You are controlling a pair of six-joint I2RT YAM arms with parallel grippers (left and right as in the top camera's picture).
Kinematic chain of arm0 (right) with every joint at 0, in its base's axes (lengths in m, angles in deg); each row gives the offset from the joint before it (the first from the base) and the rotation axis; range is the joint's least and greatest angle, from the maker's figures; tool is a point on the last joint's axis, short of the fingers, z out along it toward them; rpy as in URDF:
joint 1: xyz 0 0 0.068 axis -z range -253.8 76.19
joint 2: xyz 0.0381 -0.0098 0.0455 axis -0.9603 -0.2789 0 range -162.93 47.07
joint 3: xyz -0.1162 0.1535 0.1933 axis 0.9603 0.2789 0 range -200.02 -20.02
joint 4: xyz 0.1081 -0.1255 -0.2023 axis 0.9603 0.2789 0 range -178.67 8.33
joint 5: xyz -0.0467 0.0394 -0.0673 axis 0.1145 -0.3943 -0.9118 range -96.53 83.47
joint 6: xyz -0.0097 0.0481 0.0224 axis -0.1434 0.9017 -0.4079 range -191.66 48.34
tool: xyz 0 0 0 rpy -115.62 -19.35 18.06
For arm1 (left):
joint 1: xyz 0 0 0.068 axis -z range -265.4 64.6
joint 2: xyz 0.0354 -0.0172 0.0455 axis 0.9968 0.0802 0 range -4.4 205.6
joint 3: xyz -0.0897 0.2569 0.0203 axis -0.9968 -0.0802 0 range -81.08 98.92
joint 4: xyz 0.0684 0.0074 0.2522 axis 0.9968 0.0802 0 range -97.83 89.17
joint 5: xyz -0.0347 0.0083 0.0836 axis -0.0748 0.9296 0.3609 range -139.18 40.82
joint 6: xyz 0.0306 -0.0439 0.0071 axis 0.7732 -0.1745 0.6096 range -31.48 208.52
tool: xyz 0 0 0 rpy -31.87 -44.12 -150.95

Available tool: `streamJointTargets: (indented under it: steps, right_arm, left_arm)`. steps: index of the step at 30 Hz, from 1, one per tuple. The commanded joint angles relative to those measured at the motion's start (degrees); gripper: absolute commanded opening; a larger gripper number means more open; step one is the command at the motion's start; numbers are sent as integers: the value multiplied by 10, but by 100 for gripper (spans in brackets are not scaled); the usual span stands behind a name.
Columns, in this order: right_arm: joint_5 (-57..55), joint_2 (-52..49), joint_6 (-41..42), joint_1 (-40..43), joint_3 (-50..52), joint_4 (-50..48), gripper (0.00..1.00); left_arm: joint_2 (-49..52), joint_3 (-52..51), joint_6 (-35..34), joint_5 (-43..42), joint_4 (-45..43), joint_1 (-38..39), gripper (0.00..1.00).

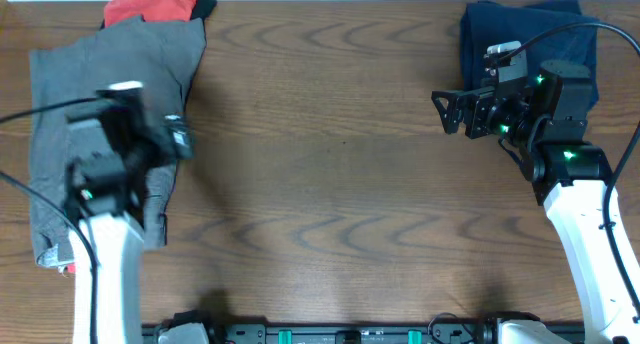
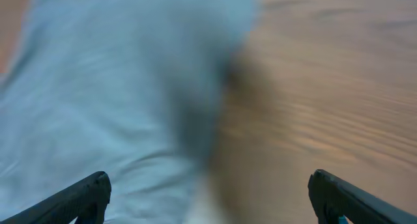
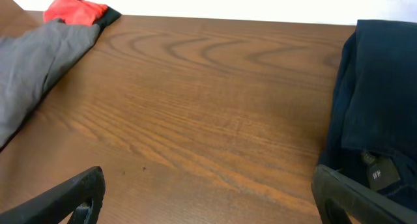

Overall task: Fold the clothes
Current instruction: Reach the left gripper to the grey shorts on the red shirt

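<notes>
The grey-khaki shorts (image 1: 60,94) lie spread at the far left of the table, partly under my left arm. They fill the left half of the blurred left wrist view (image 2: 117,94) and show at the left edge of the right wrist view (image 3: 39,68). My left gripper (image 1: 178,136) is open and empty above the shorts' right edge; its fingertips (image 2: 208,191) are wide apart. My right gripper (image 1: 447,111) is open and empty over bare wood at the right, its fingers (image 3: 208,191) wide apart.
A red T-shirt (image 1: 150,2) lies bunched at the back left, touching the shorts; it also shows in the right wrist view (image 3: 75,9). A dark navy folded garment (image 1: 520,29) lies at the back right, under my right arm, also in the right wrist view (image 3: 378,87).
</notes>
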Motion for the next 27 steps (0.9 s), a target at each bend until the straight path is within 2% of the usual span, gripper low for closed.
streamJointTargets:
  steps: [1, 8, 11, 17, 27]
  right_arm:
    - [6, -6, -4, -5, -10, 0, 99]
    - [5, -40, -4, -5, -10, -1, 99]
    - [6, -52, -4, -5, -10, 0, 98]
    - [6, -69, -4, -5, -10, 0, 96]
    - [-38, -87, -9, -5, -9, 36, 93]
  left_arm:
    - [70, 41, 4, 24, -1, -71, 99]
    - [213, 113, 6, 19, -3, -172, 98]
    - [249, 135, 31, 19, -8, -199, 98]
    - [306, 151, 102, 19, -37, -231, 98]
    - [413, 151, 117, -3, -85, -261, 92]
